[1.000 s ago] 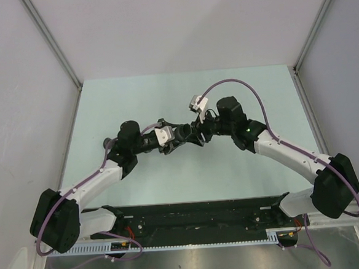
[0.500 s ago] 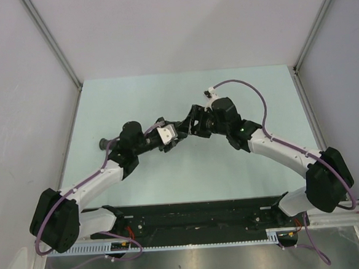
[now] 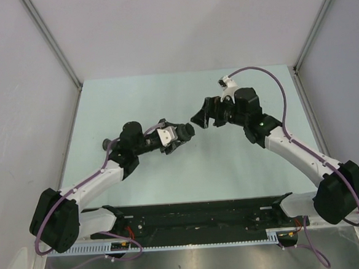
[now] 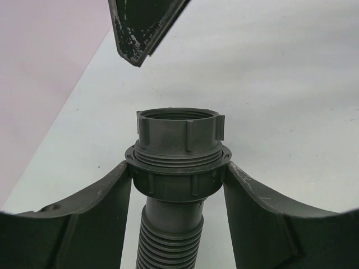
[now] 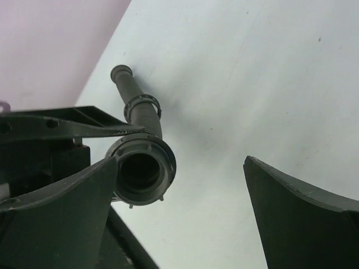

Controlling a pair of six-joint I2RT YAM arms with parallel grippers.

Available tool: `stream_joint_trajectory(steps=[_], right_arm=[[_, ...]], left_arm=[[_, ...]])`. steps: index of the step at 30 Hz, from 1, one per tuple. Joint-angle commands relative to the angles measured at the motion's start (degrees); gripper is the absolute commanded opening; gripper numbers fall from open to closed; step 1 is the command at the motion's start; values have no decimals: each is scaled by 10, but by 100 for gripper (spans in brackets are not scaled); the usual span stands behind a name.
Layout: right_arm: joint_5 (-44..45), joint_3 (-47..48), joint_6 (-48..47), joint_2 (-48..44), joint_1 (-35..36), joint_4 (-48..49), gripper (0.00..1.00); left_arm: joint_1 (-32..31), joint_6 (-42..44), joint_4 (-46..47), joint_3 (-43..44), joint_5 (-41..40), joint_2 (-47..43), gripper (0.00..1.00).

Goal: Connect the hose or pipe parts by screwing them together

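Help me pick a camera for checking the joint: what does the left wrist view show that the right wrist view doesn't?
Only the left wrist view: the ring nut seen side-on, with threads showing beneath it, and the left gripper clamped on the collar of the corrugated hose.
Only the right wrist view: the nut's open bore, the hose's whole run to its far end, and the right gripper, open and empty.
Both: the nut end of the hose, held above the table.
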Motion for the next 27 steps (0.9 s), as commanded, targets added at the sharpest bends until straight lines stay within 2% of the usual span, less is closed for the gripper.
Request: stream_joint_trajectory(steps=[1,3,4,5,7,8,9,12,16,27], right_arm=[[-13,7,-234,-45,16,6,100],[-40,7,-320,-55,14,13,99],[-91,7,-354,-57,13,12,94],[-122,6,-445,-62,19,5,93],[-172,4,-546,-64,35,-41,93],[-178,2,-663,-70,44,-64,95],[-174,-4,-699,-72,65,-91,98],[-205,-6,-805,-76,74,-133,99],[-224,-5,-822,-74,71,-122,99],[-209,-6,-818,-44,77,-84,89]], left_arm=[[6,-28,30,29,91,-12,0],[9,-36,30,32,108,-5,0],[8,-38,30,36,121,-3,0],[9,-41,29,37,127,-2,0],[10,-44,30,37,139,1,0],[9,-45,30,37,149,1,0],[10,-45,29,37,151,0,0],[13,-45,29,34,158,-3,0],[16,-46,28,35,167,-3,0],[16,-44,26,35,191,5,0]])
